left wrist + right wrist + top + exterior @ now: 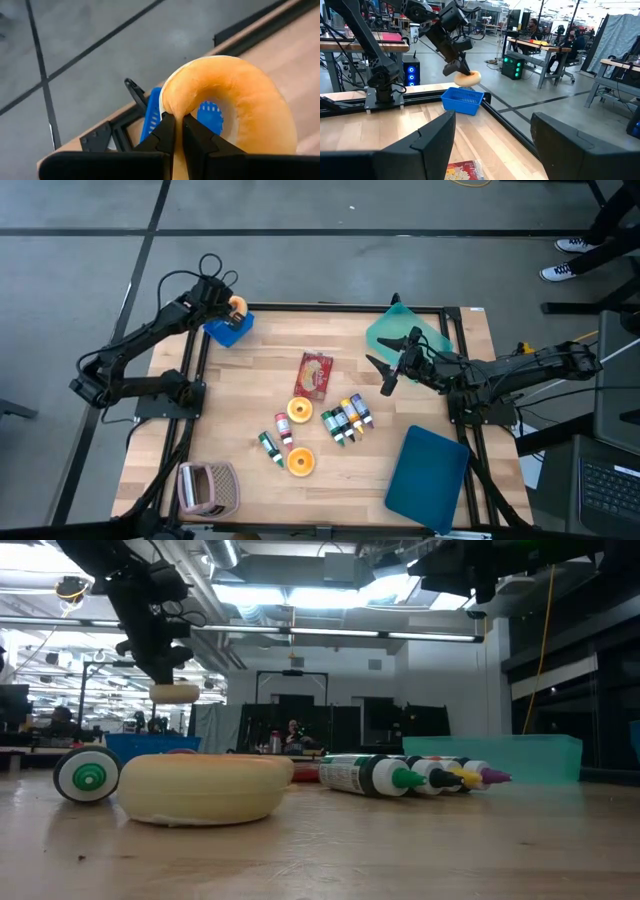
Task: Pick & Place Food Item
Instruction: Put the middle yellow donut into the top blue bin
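Over at the table's far left corner the left gripper (232,307) is pinched tight on the rim of a bagel (238,306), holding it roughly flat above the blue basket (228,330), its hole facing up. Bottles (346,420) lie mid-table on the wooden table (250,380). The right gripper (395,363) hangs part open, empty.

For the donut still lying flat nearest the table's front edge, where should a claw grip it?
Grip the donut across one side of its ring, one finger in the hole and one outside, coming straight down. It lies flat with the hole facing up, and the bottle lies close beside it.
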{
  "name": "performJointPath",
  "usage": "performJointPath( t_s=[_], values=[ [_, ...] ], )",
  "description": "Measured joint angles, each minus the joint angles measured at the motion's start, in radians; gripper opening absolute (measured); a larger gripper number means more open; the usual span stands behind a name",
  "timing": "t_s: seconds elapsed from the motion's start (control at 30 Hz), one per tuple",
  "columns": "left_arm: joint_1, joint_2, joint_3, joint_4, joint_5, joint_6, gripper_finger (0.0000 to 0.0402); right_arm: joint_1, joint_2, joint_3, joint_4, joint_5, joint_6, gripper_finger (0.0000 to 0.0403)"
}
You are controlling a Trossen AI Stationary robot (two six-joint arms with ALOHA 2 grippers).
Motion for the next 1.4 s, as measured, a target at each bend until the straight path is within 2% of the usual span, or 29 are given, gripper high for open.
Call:
performJointPath(
  t_s=[0.13, 0.37, 0.47, 1.1, 1.2, 1.4],
  values=[
    [-0.007, 0.027, 0.000, 0.023, -0.063, -0.025, 0.0015, 0.000, 0.000, 0.000, -0.001, -0.006, 0.011, 0.0254],
    [-0.070, 0.155, -0.006, 0.026, -0.305, -0.009, 0.0015, 0.000, 0.000, 0.000, -0.032, -0.025, 0.034, 0.0254],
    [-0.075, 0.187, -0.006, 0.028, -0.364, -0.005, 0.0015, 0.000, 0.000, 0.000, -0.038, -0.025, 0.042, 0.0254],
    [-0.075, 0.208, -0.006, 0.034, -0.388, 0.016, 0.0019, 0.000, 0.000, 0.000, -0.045, -0.026, 0.055, 0.0254],
    [-0.075, 0.208, -0.006, 0.034, -0.386, 0.018, 0.0042, 0.000, 0.000, 0.000, -0.045, -0.026, 0.055, 0.0254],
    [-0.075, 0.208, -0.006, 0.034, -0.381, 0.018, 0.0121, 0.000, 0.000, 0.000, -0.045, -0.028, 0.055, 0.0254]
  ],
)
